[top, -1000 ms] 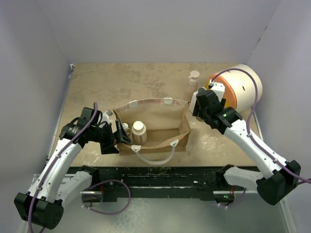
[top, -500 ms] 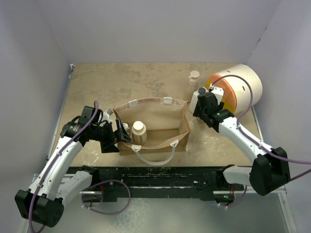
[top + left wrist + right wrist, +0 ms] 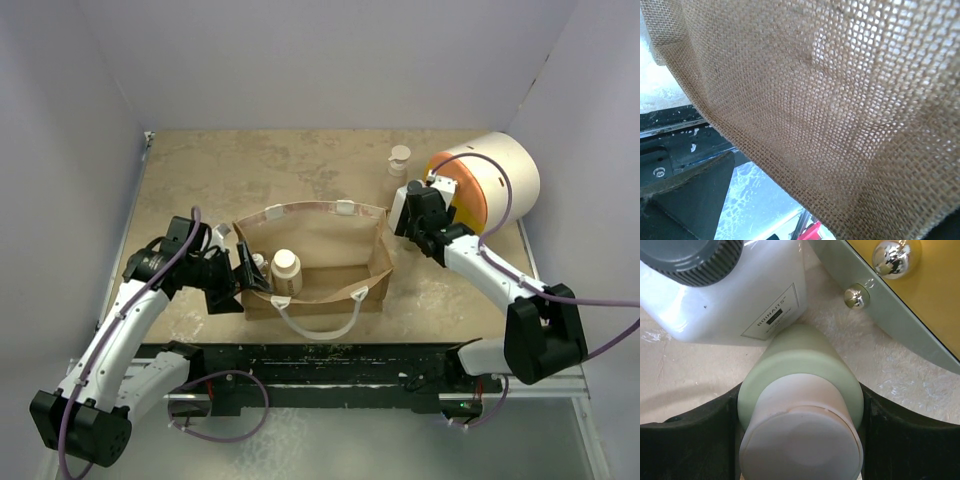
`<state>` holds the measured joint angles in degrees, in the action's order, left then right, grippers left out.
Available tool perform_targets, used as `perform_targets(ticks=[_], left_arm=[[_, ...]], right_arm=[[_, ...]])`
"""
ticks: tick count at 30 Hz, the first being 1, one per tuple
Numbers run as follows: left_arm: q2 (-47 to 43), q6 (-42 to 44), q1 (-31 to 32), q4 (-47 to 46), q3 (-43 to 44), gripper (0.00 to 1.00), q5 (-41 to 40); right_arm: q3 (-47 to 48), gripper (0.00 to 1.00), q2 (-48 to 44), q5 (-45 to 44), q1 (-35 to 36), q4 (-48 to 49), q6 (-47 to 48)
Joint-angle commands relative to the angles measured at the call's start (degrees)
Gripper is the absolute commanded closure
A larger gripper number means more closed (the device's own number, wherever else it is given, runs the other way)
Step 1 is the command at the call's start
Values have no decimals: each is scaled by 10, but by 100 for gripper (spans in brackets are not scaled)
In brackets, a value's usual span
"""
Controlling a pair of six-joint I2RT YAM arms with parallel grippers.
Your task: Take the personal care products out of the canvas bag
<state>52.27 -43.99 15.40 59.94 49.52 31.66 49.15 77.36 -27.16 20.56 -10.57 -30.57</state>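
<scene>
The canvas bag [image 3: 330,250] stands open at the table's middle. A cream wide-capped bottle [image 3: 286,270] and a small amber white-capped bottle [image 3: 259,262] stand inside at its left end. My left gripper [image 3: 243,277] is open at the bag's left wall; the weave [image 3: 830,100] fills the left wrist view. My right gripper [image 3: 410,214] is shut on the olive-green cream-capped bottle [image 3: 800,365], which stands upright on the table right of the bag, touching the white black-capped bottle [image 3: 730,295]. The tall beige pump bottle [image 3: 400,160] stands behind them.
The large white-orange-yellow cylinder [image 3: 495,180] lies on its side at the back right, close behind my right gripper; its rim shows in the right wrist view [image 3: 880,315]. The bag's rope handle [image 3: 320,325] hangs over the near side.
My right arm has dropped its elbow and folded lower, with the gripper shifting slightly left and back by the white bottle. The left arm and the bag have barely moved.
</scene>
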Motion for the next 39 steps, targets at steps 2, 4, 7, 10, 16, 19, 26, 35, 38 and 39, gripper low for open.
perform_targets(ticks=[2, 4, 7, 10, 16, 19, 26, 35, 38, 39], left_arm=[[-10, -6, -1, 18, 46, 1, -9], [-25, 6, -1, 23, 46, 1, -16], [-40, 14, -1, 35, 28, 1, -14], [-60, 2, -1, 28, 21, 1, 6], [-75, 10, -1, 25, 9, 1, 22], [-75, 24, -2, 32, -4, 1, 23], [-119, 1, -1, 15, -50, 1, 57], [-151, -26, -2, 7, -89, 0, 52], [-149, -33, -1, -5, -89, 1, 59], [-148, -32, -1, -10, -88, 1, 61]], right_arm=[[21, 50, -17, -14, -1, 39, 15], [22, 33, -23, -13, -1, 29, 19], [27, 15, -39, -17, -1, 0, 11], [40, 10, -64, 3, -1, -43, 12], [53, 7, -147, 53, -1, -166, -13], [53, 7, -195, 126, -2, -197, -1], [117, 9, -248, 332, -1, -209, 48], [247, 9, -209, 440, 92, -193, -22], [294, 9, -150, 395, 202, -198, -16], [310, 9, -126, 373, 242, -204, -10]])
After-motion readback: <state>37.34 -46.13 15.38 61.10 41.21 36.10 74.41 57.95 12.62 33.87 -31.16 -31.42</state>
